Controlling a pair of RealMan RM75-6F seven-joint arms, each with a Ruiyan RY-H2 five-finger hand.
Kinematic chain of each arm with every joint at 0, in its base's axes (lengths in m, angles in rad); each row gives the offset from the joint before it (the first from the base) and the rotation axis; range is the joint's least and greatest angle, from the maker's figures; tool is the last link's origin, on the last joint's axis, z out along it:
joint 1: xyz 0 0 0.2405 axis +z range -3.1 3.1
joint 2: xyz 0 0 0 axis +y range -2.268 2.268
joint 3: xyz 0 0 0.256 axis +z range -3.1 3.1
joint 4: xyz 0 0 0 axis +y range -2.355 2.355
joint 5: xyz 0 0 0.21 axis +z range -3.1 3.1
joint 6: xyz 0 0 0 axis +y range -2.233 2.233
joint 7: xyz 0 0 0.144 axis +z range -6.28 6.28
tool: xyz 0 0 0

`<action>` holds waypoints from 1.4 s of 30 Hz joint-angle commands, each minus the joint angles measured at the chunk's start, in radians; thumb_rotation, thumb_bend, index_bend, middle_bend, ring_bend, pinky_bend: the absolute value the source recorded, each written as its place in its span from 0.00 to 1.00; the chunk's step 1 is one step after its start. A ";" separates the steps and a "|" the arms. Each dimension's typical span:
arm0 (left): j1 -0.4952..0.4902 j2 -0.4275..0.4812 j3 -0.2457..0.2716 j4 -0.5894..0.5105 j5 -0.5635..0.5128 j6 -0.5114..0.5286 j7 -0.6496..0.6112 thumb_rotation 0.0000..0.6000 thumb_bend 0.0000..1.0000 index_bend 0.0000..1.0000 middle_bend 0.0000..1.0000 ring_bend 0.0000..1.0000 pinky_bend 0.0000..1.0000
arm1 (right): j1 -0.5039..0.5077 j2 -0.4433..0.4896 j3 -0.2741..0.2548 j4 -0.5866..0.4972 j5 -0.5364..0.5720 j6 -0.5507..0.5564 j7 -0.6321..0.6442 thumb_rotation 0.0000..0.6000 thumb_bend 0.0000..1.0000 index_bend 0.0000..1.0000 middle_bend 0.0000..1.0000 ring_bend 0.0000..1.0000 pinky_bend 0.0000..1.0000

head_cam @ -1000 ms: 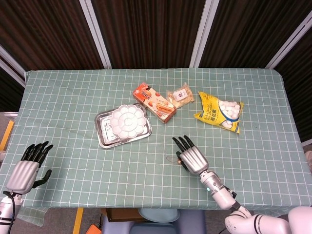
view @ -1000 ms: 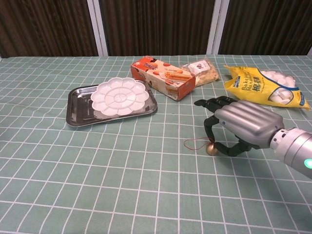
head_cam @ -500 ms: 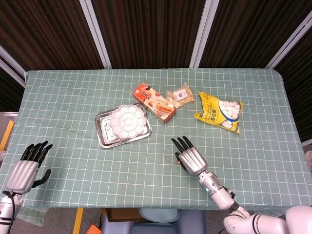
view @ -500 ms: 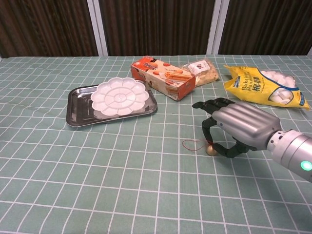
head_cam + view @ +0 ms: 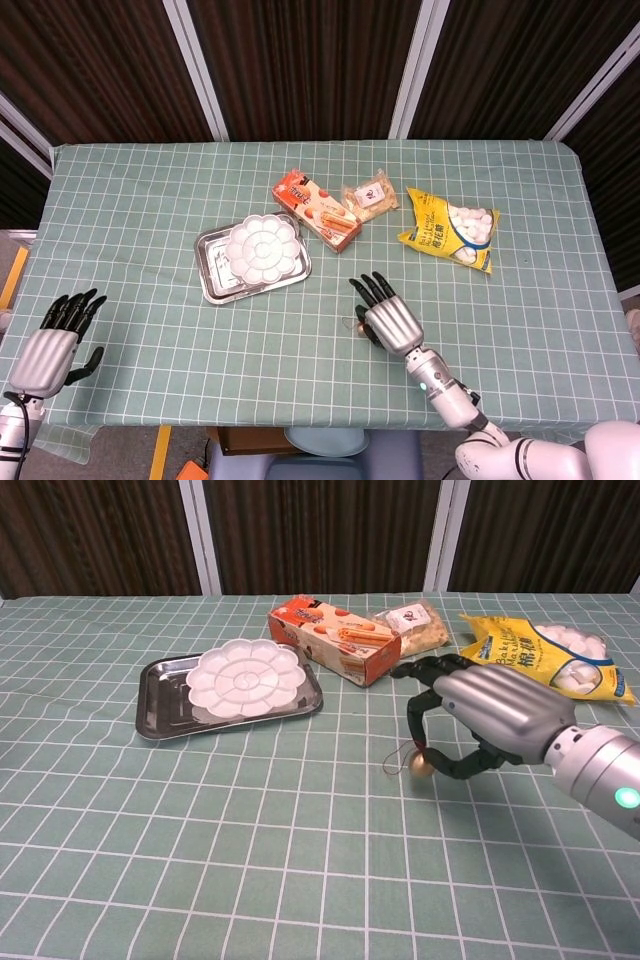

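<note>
The right robot hand [image 5: 480, 725] now pinches the small brass bell [image 5: 420, 767] by its red string and has lifted it just off the worktop [image 5: 200, 830], while the left robot hand [image 5: 50, 350] stays open.

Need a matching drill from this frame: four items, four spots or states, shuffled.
Things:
1. white palette
2. small brass bell
3. yellow bag
4. left hand

Places or states:
A. near the table's left front edge, holding nothing
B. pinched by the right hand, just off the cloth
C. lying in the metal tray
D. far right, behind the right hand

Pairs: 1-C, 2-B, 3-D, 4-A
</note>
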State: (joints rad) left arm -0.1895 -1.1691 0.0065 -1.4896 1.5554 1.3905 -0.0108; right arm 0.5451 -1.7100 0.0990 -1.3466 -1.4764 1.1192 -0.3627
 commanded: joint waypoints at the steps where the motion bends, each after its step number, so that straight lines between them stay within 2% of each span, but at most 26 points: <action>1: 0.001 0.000 -0.003 0.000 -0.003 0.002 0.000 1.00 0.42 0.00 0.00 0.00 0.03 | -0.007 0.021 0.017 -0.019 -0.003 0.034 0.028 1.00 0.54 0.78 0.18 0.00 0.00; 6: 0.001 0.000 0.002 0.003 0.000 -0.002 0.001 1.00 0.42 0.00 0.00 0.00 0.03 | -0.088 0.138 -0.022 -0.047 -0.040 0.152 0.057 1.00 0.54 0.79 0.18 0.00 0.00; 8: 0.000 -0.001 0.001 0.004 -0.007 -0.010 0.002 1.00 0.42 0.00 0.00 0.00 0.03 | -0.092 0.153 -0.024 -0.062 -0.044 0.155 0.083 1.00 0.54 0.79 0.18 0.00 0.00; 15: -0.005 -0.011 -0.001 -0.003 0.004 -0.005 0.019 1.00 0.42 0.00 0.00 0.00 0.03 | -0.026 0.059 0.011 -0.036 -0.049 0.099 0.097 1.00 0.54 0.79 0.19 0.00 0.00; 21: -0.006 -0.006 -0.001 0.006 -0.012 -0.020 0.008 1.00 0.42 0.00 0.00 0.00 0.03 | -0.074 0.103 -0.027 -0.038 -0.076 0.161 0.106 1.00 0.54 0.79 0.19 0.00 0.00; 27: -0.005 -0.008 -0.003 0.000 -0.001 -0.005 0.011 1.00 0.42 0.00 0.00 0.00 0.03 | -0.025 0.035 -0.003 -0.019 -0.061 0.099 0.085 1.00 0.54 0.79 0.19 0.00 0.00; 32: -0.002 -0.004 -0.001 0.004 -0.003 -0.003 0.008 1.00 0.42 0.00 0.00 0.00 0.03 | -0.053 0.047 -0.036 0.008 -0.067 0.117 0.082 1.00 0.54 0.79 0.19 0.00 0.00; 42: -0.004 -0.004 -0.003 0.005 -0.010 -0.012 0.007 1.00 0.42 0.00 0.00 0.00 0.03 | -0.021 -0.041 -0.041 0.097 -0.047 0.042 0.087 1.00 0.54 0.79 0.19 0.00 0.00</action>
State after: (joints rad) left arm -0.1935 -1.1732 0.0039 -1.4845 1.5463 1.3799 -0.0047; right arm 0.5192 -1.7390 0.0622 -1.2646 -1.5302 1.1743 -0.2750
